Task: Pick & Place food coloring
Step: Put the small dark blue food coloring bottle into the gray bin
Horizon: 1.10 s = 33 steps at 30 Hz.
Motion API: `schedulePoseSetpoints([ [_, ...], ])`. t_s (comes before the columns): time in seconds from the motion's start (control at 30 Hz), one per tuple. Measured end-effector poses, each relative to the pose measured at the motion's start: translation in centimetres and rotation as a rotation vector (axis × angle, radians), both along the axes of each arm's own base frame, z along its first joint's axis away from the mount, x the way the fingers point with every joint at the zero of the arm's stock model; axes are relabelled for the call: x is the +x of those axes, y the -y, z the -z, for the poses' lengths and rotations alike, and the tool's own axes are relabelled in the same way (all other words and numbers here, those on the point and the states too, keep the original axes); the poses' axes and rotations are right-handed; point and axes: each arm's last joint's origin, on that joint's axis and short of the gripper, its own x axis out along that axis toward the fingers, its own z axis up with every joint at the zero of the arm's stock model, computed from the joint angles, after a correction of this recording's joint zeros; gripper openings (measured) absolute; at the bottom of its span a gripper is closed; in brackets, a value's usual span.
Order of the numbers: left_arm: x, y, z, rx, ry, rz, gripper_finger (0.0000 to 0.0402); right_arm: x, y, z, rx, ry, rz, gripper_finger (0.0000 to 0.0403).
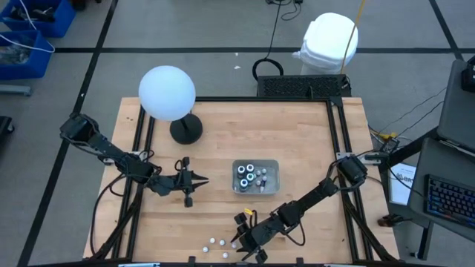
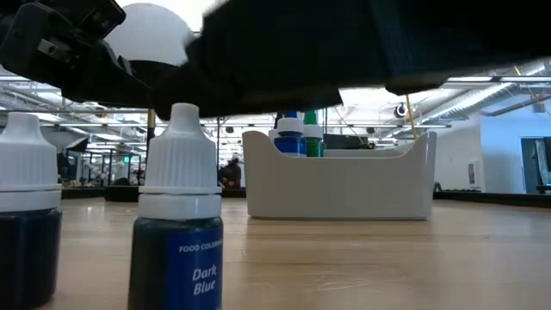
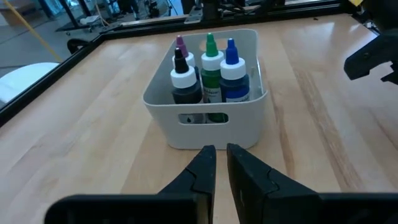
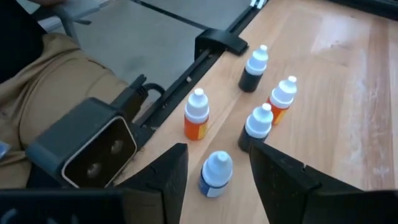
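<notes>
Dark Blue food coloring bottle [image 4: 216,174] between the right gripper [image 4: 217,165] fingers, spread, not yet clenched.
Light, slick, tippy: grip its body. Left gripper [image 3: 221,155] clenched, empty.

Around your wooden table [image 1: 297,141] lies grey floor [image 1: 223,30] crossed by dark lines. Blue bins [image 1: 30,30] sit at ten o'clock, a keyboard [image 1: 450,200] at three; ceiling lights [image 2: 482,90] glow beyond.

Four large bottles [image 3: 208,71] upright in tray beside several small ones, five bottles [image 4: 257,93] at table edge
</notes>
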Motion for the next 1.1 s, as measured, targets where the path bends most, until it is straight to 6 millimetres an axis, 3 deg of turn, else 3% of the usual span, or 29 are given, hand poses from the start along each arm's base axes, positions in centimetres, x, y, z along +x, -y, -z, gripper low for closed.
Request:
schedulePoseSetpoints([
  [0.6,0.0,0.0,0.0,-0.017,0.0,0.002,0.0049,0.1,0.0,-0.1,0.005,0.019,0.034,0.0157],
  [0.9,0.0,0.0,0.0,-0.017,-0.001,0.002,0.0049,0.4,0.0,1.6,-0.019,0.016,0.044,0.0157],
  [1.1,0.0,0.0,0.1,-0.015,-0.006,0.002,0.0049,0.3,0.0,1.4,-0.001,0.0,0.025,0.0157],
])
